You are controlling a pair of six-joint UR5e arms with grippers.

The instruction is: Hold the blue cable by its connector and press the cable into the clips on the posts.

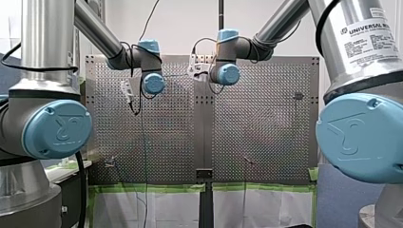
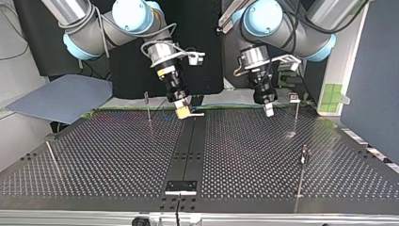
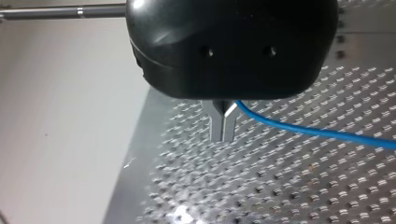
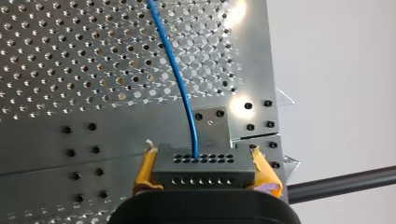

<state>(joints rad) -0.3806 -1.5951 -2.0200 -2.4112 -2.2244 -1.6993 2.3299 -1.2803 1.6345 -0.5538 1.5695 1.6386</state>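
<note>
In the right wrist view my right gripper (image 4: 204, 164) is shut, its yellow pads (image 4: 145, 170) clamped on the grey connector (image 4: 203, 173). The blue cable (image 4: 180, 79) rises out of the connector and runs over the perforated table (image 4: 70, 60). In the top view the same gripper (image 2: 184, 111) hangs just above the table's far middle. My left gripper (image 2: 268, 109) hangs to that view's right of it. In the left wrist view its metal fingers (image 3: 217, 125) are pressed together, and the blue cable (image 3: 303, 130) comes out at their base and trails off sideways.
Thin posts with clips stand on the table in the top view: one (image 2: 147, 106) near my right gripper, one (image 2: 295, 113) beside my left gripper, one (image 2: 303, 162) nearer the camera and a leaning one (image 2: 52, 157) at the view's left. A black plate (image 2: 181, 187) sits at the near middle.
</note>
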